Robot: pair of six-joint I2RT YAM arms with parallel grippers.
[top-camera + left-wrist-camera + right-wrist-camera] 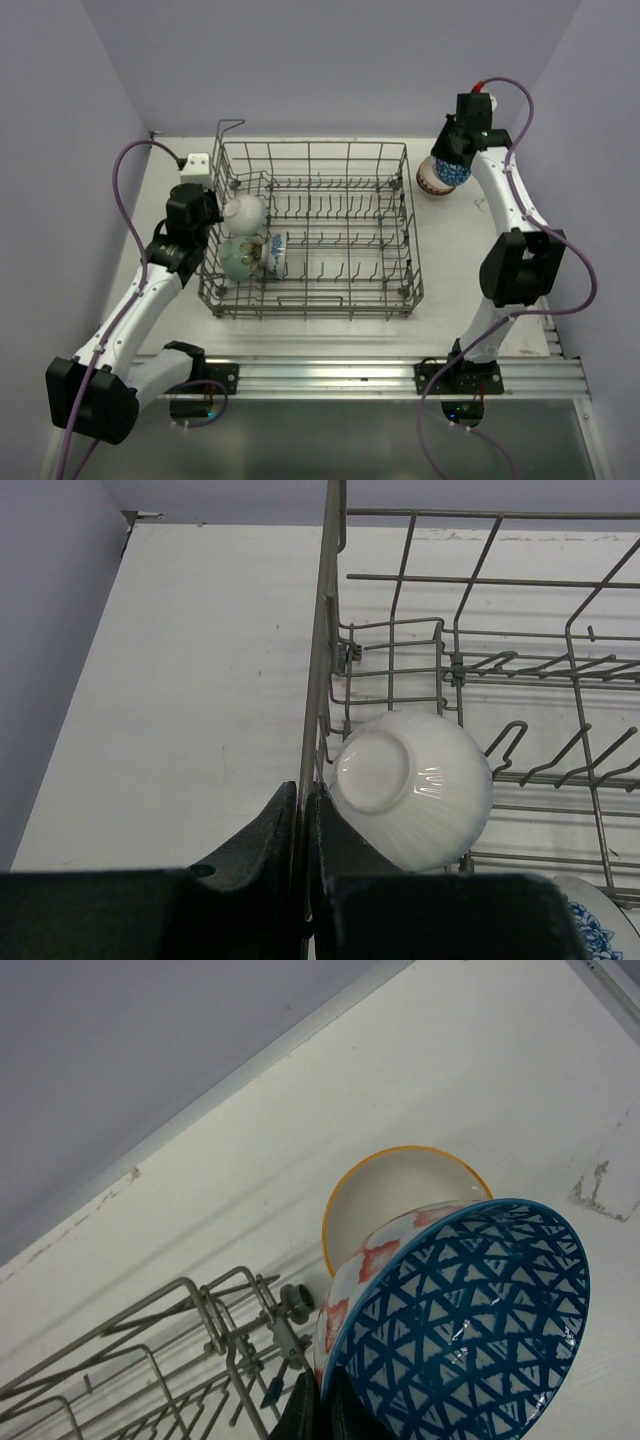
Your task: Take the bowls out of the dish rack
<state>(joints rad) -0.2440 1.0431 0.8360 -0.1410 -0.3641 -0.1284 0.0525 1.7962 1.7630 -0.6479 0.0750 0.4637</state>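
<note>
The right gripper pinches the rim of a blue-triangle bowl, tilted over a yellow-rimmed bowl on the table, just right of the dish rack's far right corner; the left gripper is clenched on the rack's left wall wire; a white bowl lies overturned just inside it.

Three bowls crowd the left end of the dish rack; the rest lies open above.

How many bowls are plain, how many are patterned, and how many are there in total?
Plain: 1, the white bowl.
Patterned: 4, the pale green bowl, the blue-and-white bowl, the blue-triangle bowl and the yellow-rimmed bowl.
Total: 5 bowls.
</note>
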